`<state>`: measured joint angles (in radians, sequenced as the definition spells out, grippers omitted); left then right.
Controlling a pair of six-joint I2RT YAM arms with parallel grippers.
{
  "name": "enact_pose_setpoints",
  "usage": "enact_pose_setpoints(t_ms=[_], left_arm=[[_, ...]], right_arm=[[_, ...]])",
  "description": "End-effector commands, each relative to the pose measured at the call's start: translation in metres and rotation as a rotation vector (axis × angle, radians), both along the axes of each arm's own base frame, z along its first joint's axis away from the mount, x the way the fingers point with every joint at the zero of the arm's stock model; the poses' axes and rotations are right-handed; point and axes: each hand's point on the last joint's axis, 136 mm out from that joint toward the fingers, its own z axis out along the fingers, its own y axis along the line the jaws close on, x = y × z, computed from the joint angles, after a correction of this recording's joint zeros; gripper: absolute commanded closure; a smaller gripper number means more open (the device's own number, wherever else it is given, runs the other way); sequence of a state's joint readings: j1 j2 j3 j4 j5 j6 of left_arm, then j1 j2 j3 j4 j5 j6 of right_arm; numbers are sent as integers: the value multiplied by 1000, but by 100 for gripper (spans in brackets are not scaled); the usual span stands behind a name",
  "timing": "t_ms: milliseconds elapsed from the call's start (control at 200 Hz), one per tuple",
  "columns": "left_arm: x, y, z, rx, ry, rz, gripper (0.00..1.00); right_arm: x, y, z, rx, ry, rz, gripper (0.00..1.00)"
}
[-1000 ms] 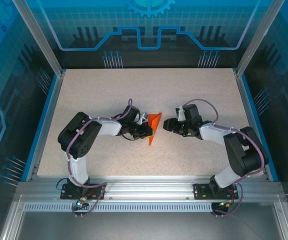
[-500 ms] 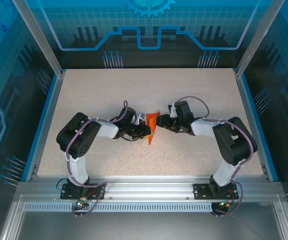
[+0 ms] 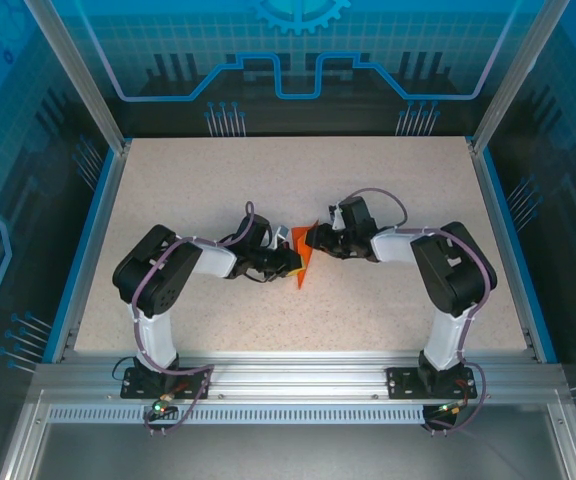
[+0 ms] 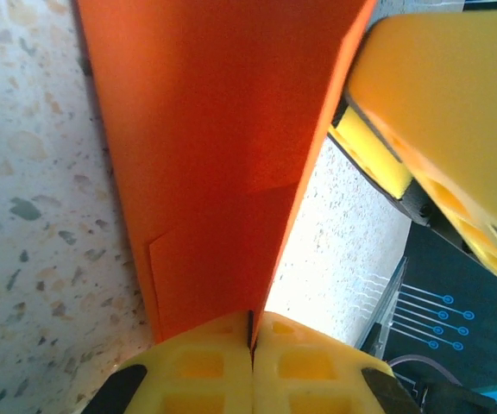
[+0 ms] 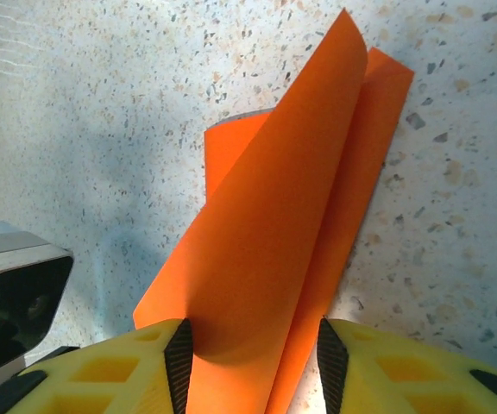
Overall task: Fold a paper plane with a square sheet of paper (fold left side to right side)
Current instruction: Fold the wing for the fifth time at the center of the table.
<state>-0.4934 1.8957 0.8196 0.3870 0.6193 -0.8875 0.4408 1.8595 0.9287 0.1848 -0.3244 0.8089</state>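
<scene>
The orange sheet of paper (image 3: 303,272) lies mid-table, folded into a slim pointed strip with one flap standing up. My left gripper (image 3: 294,262) reaches it from the left. In the left wrist view its yellow fingers (image 4: 205,371) are pressed together on the raised flap's edge (image 4: 223,155). My right gripper (image 3: 311,240) comes in from the right. Its jaws (image 5: 253,358) stand apart, straddling the curled flap (image 5: 292,216), which bulges against the left pad. A finger of the right gripper (image 4: 438,95) shows just beyond the flap.
The speckled table (image 3: 268,190) has free surface on all sides of the paper. Blue rails (image 3: 88,250) edge it left and right, with the aluminium frame (image 3: 288,385) along the near side. A grey part of the left wrist (image 5: 15,289) sits close beside the right gripper.
My right gripper has moved left across the table onto the paper, and its jaws have narrowed around the flap. The left gripper has stayed shut on the paper, hardly moving.
</scene>
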Motion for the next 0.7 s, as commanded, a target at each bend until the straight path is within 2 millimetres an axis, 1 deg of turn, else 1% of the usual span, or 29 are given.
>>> enact_pose_setpoints(t_ms=[0, 185, 350, 585, 695], left_arm=[[-1, 1, 5, -27, 7, -2, 95], [-1, 0, 3, -31, 16, -5, 94], [-1, 0, 2, -31, 19, -4, 89], [-1, 1, 4, -28, 14, -3, 81], [1, 4, 9, -25, -2, 0, 77]], right_arm=[[-4, 5, -10, -29, 51, 1, 56], [-9, 2, -25, -68, 118, -8, 57], [-14, 0, -37, -93, 164, -17, 58], [-18, -3, -45, -111, 198, -16, 59], [-19, -4, -47, -116, 203, -17, 59]])
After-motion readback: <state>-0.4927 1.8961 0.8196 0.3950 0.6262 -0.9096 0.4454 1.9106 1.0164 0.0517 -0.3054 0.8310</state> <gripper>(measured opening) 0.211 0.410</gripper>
